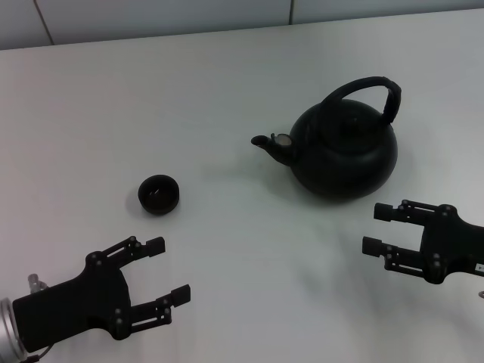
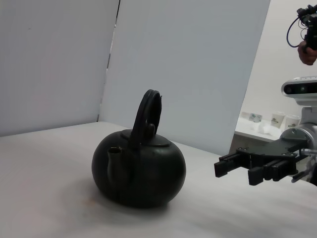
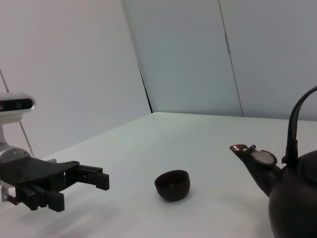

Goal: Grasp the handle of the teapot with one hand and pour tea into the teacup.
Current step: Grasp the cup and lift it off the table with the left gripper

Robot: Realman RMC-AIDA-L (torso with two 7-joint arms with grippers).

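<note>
Bare table (image 1: 249, 265) lies between the right gripper (image 1: 376, 228), fingers spread, and the teapot (image 1: 344, 151), with nothing in the way. The handle (image 1: 370, 87) arches high over the lid, seemingly leaving a gap beneath. The teacup (image 1: 159, 193) stands well apart, ahead of the open-fingered left gripper (image 1: 168, 268).

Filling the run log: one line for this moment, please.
phase: pre-grasp | left gripper: open, near teacup | right gripper: open, beside teapot | handle: untouched, upright | spout toward teacup
</note>
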